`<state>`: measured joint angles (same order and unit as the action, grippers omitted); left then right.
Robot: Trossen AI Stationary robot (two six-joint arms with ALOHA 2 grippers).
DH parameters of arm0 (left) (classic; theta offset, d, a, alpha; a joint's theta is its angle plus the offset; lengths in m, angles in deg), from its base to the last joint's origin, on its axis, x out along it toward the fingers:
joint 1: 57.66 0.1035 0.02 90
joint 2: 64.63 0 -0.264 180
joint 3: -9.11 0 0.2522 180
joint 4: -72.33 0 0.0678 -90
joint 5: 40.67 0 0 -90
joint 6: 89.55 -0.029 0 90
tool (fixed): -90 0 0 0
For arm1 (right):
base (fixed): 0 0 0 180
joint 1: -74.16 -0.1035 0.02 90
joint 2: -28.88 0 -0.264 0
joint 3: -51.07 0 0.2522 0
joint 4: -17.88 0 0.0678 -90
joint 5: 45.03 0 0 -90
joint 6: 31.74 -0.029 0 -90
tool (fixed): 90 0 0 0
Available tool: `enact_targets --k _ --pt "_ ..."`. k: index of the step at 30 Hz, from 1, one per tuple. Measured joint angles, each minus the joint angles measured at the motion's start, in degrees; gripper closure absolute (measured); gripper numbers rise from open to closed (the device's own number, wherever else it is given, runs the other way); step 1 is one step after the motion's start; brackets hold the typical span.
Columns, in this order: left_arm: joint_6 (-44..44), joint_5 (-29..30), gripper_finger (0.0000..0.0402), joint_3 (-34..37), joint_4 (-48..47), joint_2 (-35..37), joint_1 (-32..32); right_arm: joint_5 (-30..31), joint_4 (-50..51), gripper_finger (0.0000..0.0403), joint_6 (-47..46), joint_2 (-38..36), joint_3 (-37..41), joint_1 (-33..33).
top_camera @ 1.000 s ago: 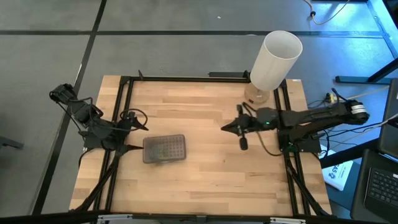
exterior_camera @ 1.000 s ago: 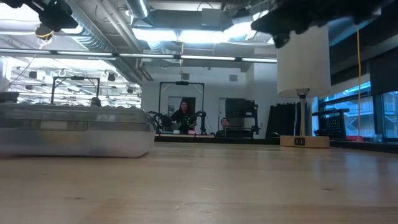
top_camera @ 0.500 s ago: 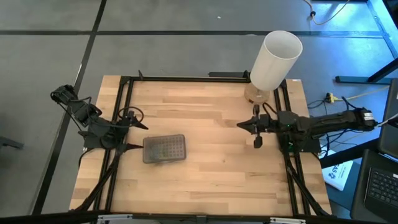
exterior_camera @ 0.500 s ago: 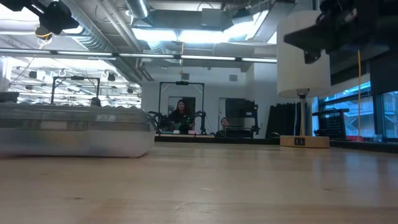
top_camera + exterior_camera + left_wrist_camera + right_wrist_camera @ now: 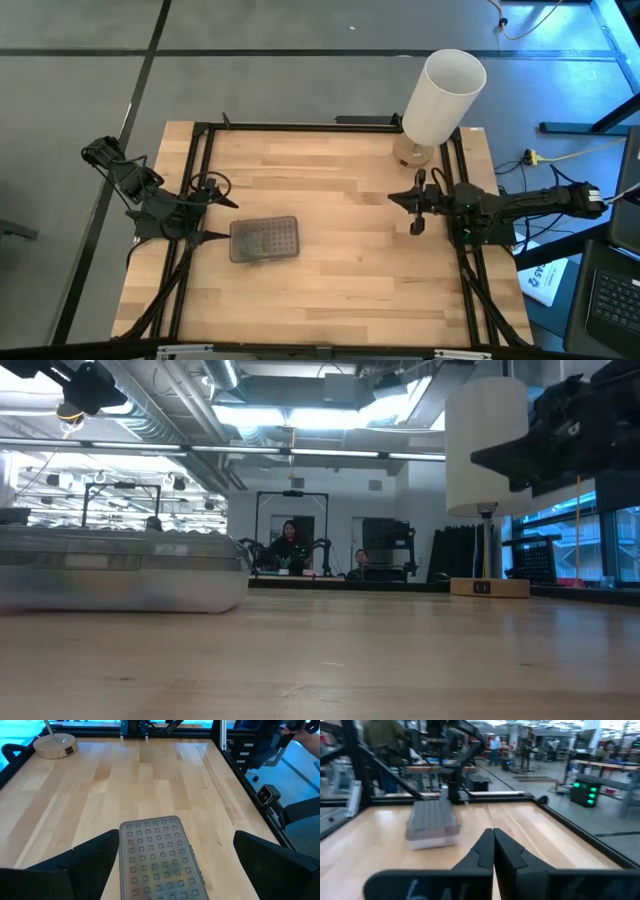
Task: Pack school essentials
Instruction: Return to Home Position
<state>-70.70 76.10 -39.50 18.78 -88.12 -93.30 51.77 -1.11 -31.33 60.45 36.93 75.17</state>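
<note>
— Grey plastic is all that shows down there. Where are the school essentials?

— None of them is in view. That grey is the dimpled lid (image 5: 159, 855) of the clear case (image 5: 264, 239), and it sits flat on top. The walls are too cloudy to read through. No stationery lies loose on the worktop (image 5: 330, 300), so I judge the whole set is inside, and the case lying shut fits a finished pack.

— And where does the case lie?

— Close to the worktop's left edge, about halfway along it, long side running across. That puts it just beside my left gripper (image 5: 215, 212), which hangs over that edge with its fingers (image 5: 82, 865) spread wide and nothing between them. The case sits ahead of the opening, not inside it, so it isn't held at all.

— Your other one?

— My right gripper (image 5: 493, 840) is at the right edge, fingers pressed together on nothing, tip pointing across the boards at the case. The two are well apart, with bare wood between them. Near it, the white cylinder (image 5: 443, 95) stands on its base in the far right corner, untouched.

— Why park them like that?

— My guess is that each arm tucked at its own edge leaves the middle free, so nothing can knock the case.
</note>
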Motion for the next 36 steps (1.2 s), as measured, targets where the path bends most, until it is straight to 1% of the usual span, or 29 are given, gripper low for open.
enact_targets --k 3,5,8,13,17,19,21,24,26,30,32,36 --pt "0.00 0.00 0.0013 0.00 0.00 0.00 0.00 5.14 1.46 0.0400 -1.52 0.31 0.00 0.00" --pt "0.00 0.00 0.0013 0.00 0.00 0.00 0.00 7.08 1.77 0.0400 -3.95 0.29 0.00 0.02" --pt "-0.01 0.05 0.0013 0.00 0.00 0.00 0.00 7.16 1.81 0.0395 -5.80 0.26 0.00 0.00" --pt "-0.38 1.49 0.0013 0.00 -0.09 0.00 -0.02 7.16 1.81 0.0380 -5.97 0.26 0.00 0.00" --pt "-1.23 1.49 0.0013 0.00 -0.29 0.00 -0.02 7.14 1.83 0.0377 -5.98 0.26 -0.02 0.00" --pt "-0.23 1.42 0.0013 0.00 -1.19 0.00 -0.02 7.14 1.83 0.0376 -5.98 0.26 -0.02 0.00" --pt "0.72 1.40 0.0013 0.07 -3.43 1.27 -0.11 7.14 1.83 0.0376 -5.98 0.26 -0.02 0.00" --pt "3.58 4.84 0.0017 1.05 -3.93 4.91 -0.64 7.14 1.88 0.0376 -5.98 0.26 -0.02 0.00" --pt "5.45 7.79 0.0026 2.00 -4.14 7.56 -1.02 7.14 1.88 0.0376 -5.98 0.26 -0.02 0.00" --pt "6.39 8.58 0.0054 4.82 -2.17 12.78 -1.33 7.14 1.88 0.0376 -5.98 0.26 -0.04 0.00" --pt "6.38 9.25 0.0073 6.93 -0.64 14.67 -1.31 7.14 1.88 0.0376 -5.98 0.26 -0.04 0.00" --pt "6.12 11.12 0.0118 11.49 5.55 17.05 -1.31 7.14 1.88 0.0376 -5.98 0.26 -0.04 0.00"
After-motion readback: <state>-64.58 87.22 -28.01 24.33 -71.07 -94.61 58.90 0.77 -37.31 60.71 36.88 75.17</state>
